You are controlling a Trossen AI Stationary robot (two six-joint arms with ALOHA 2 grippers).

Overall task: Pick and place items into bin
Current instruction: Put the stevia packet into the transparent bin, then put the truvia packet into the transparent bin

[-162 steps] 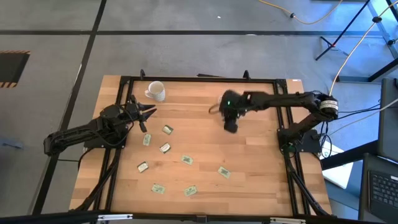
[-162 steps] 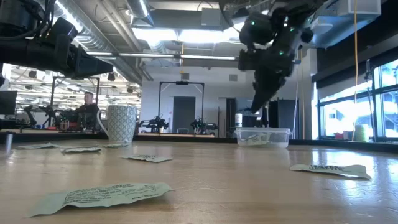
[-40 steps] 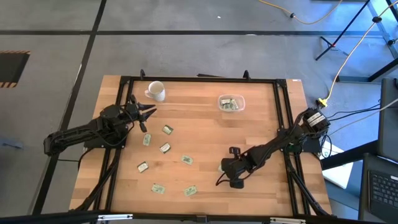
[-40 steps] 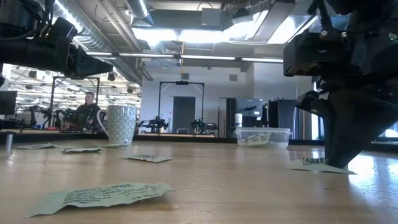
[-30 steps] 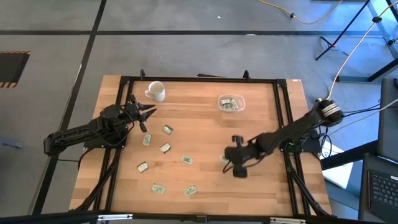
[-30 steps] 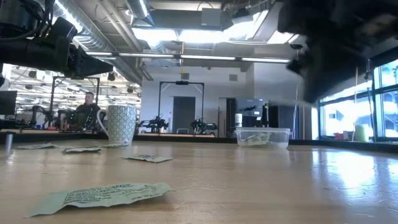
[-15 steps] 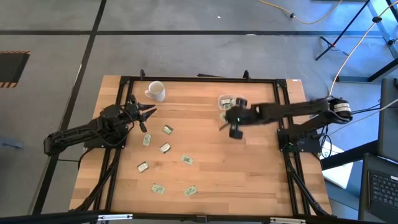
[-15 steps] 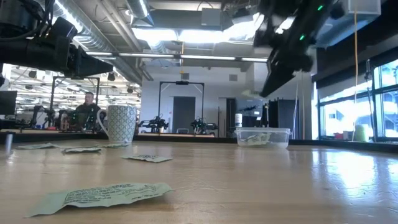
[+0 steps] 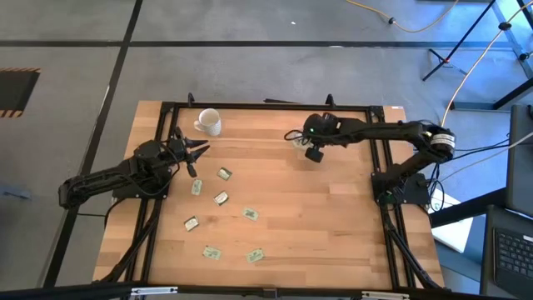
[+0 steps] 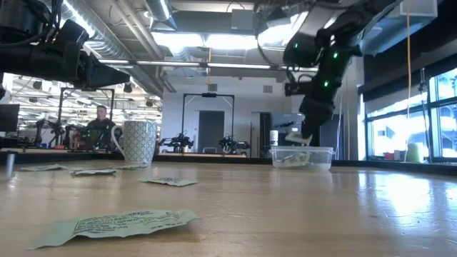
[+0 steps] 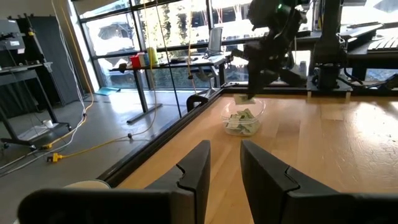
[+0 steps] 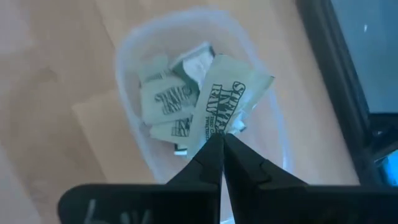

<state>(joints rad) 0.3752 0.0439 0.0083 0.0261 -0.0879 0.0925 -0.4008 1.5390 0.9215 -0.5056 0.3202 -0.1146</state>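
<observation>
My right gripper (image 12: 219, 142) is shut on one pale green packet (image 12: 227, 102) directly over the clear bin (image 12: 132, 59), which holds several packets. In the low view the right gripper (image 10: 307, 134) points down just above the bin (image 10: 302, 158). From above, the right gripper (image 9: 305, 143) hides most of the bin (image 9: 296, 139). Several more packets (image 9: 221, 198) lie flat on the table's left half. My left gripper (image 9: 196, 156) waits open at the left, near the white mug (image 9: 208, 122). My right gripper pinches the packet by one short edge (image 12: 219, 129) between its two fingertips. The fingers come from above, pointing down. The packet sticks out past the fingertips, lifted clear of the table, over the packets lying in the bin.
The white mug (image 10: 139, 141) stands at the far left of the table. Black frame rails (image 9: 379, 150) run along the table's edges. Bare wood lies across the middle and near right (image 9: 333, 225). A person sits far off in the room (image 10: 102, 118).
My right gripper, still shut on the packet, has carried it from the table's near right part toward the far edge and now stands over the bin, fingers pointing down. The packet stayed clear of the table.
</observation>
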